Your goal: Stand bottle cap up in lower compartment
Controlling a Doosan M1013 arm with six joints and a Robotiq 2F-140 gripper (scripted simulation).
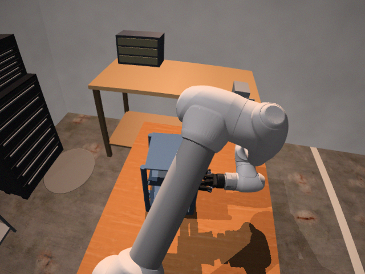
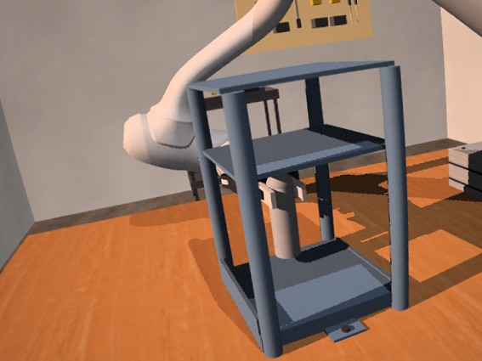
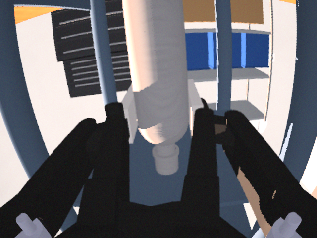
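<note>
End effector (image 3: 161,134): clenching the bottle near its upper end, black fingers pressing on either side, cap pointing toward the bottom of the wrist view.
Bottle (image 2: 285,225): hanging upright inside the lower compartment, held under the middle shelf (image 2: 299,146); base looking just above the floor (image 2: 327,291) or barely touching it toward the far side, contact not resolvable from the exterior view.
Shelving unit (image 2: 249,221): standing on the orange worktop (image 2: 111,296), four blue posts framing the bottle; arm reaching in through an open side, seen from above (image 1: 206,182).
Step in hand: lowering and seating the bottle, judging by the small gap left under the base.
Doing it well: descending straight and slowly, keeping the wrist level so the bottle is staying within its tight tilt allowance; avoiding any sideways drift toward the posts.
Clearance: little room showing between the end effector and the middle shelf, so no lifting while inside.
Placement check: keeping the whole base on the floor, behind the front lip and short of the back stop.
Release: opening only once the base is bearing flat, then retreating along the entry line without brushing the bottle.
Risk: letting go early, dropping and tipping the tall narrow bottle.
Far background: pegboard (image 2: 350,31) on the wall, not involved.
</note>
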